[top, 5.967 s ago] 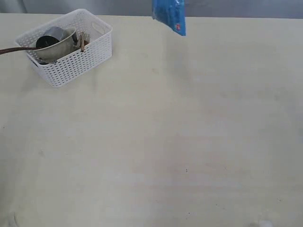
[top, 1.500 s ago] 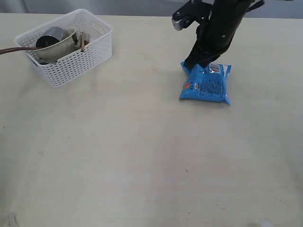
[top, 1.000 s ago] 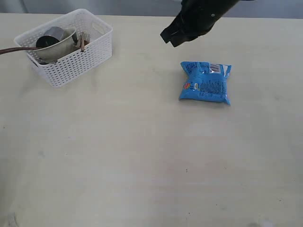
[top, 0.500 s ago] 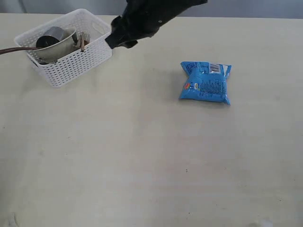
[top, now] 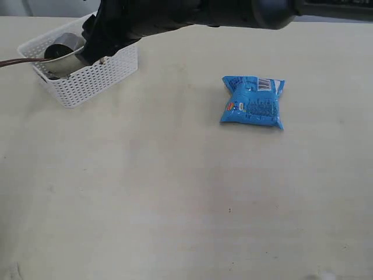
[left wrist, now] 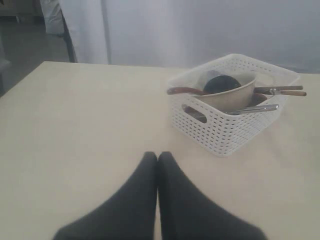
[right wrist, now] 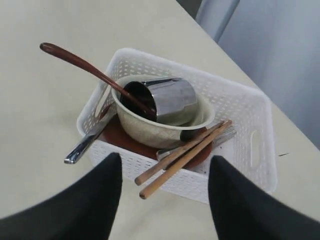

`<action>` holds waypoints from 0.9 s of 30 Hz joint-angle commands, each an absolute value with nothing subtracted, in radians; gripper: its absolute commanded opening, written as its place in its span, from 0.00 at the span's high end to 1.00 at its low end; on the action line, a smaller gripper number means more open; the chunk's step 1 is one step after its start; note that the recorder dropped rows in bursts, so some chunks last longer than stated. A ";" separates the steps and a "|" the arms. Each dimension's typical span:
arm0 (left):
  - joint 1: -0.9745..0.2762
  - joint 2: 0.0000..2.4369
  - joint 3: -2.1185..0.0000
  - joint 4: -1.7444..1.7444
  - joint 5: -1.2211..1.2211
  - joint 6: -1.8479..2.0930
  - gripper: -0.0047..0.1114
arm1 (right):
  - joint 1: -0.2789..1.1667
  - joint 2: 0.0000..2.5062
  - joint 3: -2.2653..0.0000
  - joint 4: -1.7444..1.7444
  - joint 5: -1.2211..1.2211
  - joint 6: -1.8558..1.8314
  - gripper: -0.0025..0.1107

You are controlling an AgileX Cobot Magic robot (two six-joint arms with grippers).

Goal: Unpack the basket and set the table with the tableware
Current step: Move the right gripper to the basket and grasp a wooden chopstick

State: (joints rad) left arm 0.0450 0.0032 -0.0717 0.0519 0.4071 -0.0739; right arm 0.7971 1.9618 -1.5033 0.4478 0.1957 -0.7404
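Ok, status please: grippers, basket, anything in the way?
Left gripper shut, short of basket. Right gripper open over basket. Bowl, cup, chopsticks inside, none gripped. Snack bag lies apart, no obstruction.

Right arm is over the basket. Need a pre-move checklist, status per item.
1. Right fingers open: ok, spread wide above the basket, holding nothing.
2. Chopsticks reachable: ok, they lie on top, with their ends poking over the rim.
3. Cup stable: not ok, it lies on its side in the bowl, with the spoon reaching into it.
4. Left fingers out of the way: ok, shut and apart from the basket.
5. Snack bag clear of the work: ok, it lies on the table, far from the basket.
6. Height above the rim: cannot tell.
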 commanded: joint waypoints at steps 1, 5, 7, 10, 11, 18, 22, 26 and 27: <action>0.047 0.000 -0.065 0.052 0.404 -0.074 0.96 | 0.799 2.013 -1.557 0.438 0.234 -0.756 0.54; 0.047 0.000 -0.065 0.052 0.404 -0.074 0.96 | 0.799 2.068 -1.625 0.438 0.272 -0.755 0.54; 0.047 0.000 -0.065 0.052 0.404 -0.074 0.96 | 0.799 2.087 -1.649 0.438 0.282 -0.755 0.54; 0.047 0.000 -0.065 0.052 0.404 -0.074 0.96 | 0.799 2.105 -1.656 0.438 0.289 -0.755 0.54; 0.047 0.000 -0.065 0.052 0.404 -0.074 0.96 | 0.799 2.107 -1.656 0.438 0.291 -0.755 0.54; 0.047 0.000 -0.065 0.052 0.404 -0.074 0.96 | 0.799 2.113 -1.656 0.438 0.298 -0.755 0.54; 0.047 0.000 -0.065 0.052 0.404 -0.074 0.96 | 0.799 2.124 -1.656 0.438 0.293 -0.755 0.54; 0.047 0.000 -0.065 0.052 0.404 -0.074 0.96 | 0.799 2.143 -1.656 0.438 0.280 -0.755 0.54; 0.047 0.000 -0.065 0.052 0.404 -0.074 0.96 | 0.799 2.145 -1.656 0.438 0.274 -0.755 0.54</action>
State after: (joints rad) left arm 0.0450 0.0032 -0.0717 0.0519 0.4071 -0.0739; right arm 0.7993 2.1364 -1.6486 0.4478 0.2923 -0.7512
